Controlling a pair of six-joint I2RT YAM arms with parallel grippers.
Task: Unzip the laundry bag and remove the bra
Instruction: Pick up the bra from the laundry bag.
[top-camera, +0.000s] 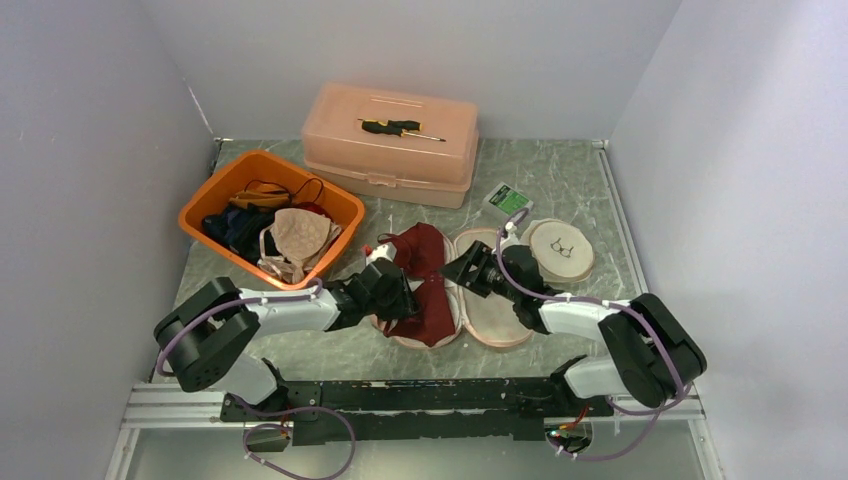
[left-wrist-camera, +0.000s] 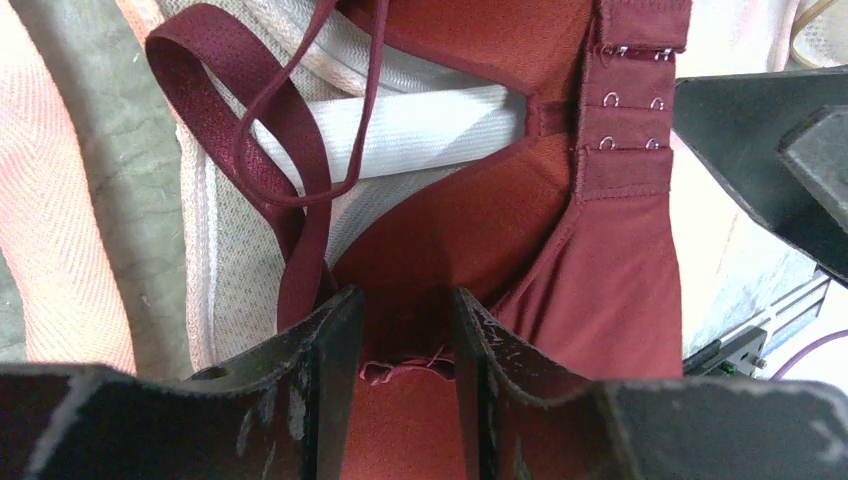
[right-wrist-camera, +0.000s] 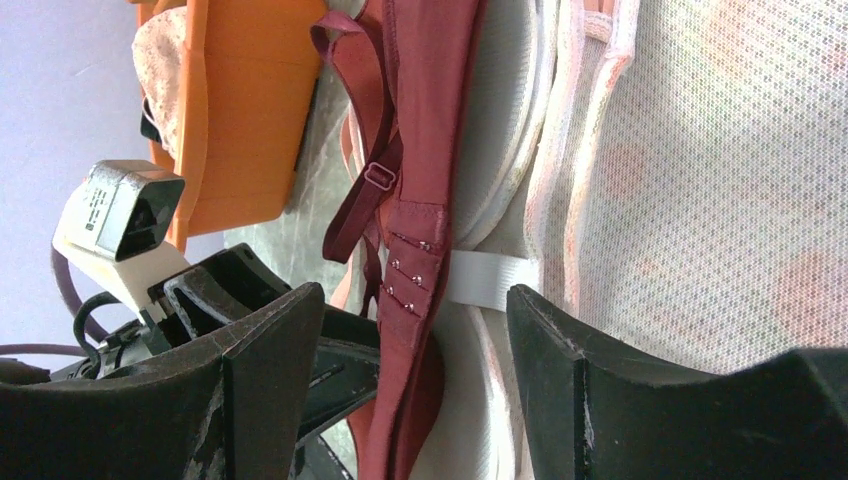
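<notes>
The left fingers (left-wrist-camera: 325, 345) are straddling the bra (top-camera: 425, 268) with a narrow gap, not gripping yet. It is lying across the open bag (top-camera: 497, 322) on the bench (top-camera: 560, 185). Be pinching fabric only, not mesh. The right fingers (right-wrist-camera: 275, 345) are hovering wide.

At frame centre the bra (top-camera: 428, 270) lies on the laundry bag (top-camera: 500, 325). Basket (top-camera: 213, 190) at left, box (top-camera: 390, 160) at upper centre, screwdriver (top-camera: 395, 127) on it.

Maroon bra (top-camera: 425, 272), hooked, straps loose, lying across opened white mesh laundry bag (top-camera: 495, 325)
</notes>
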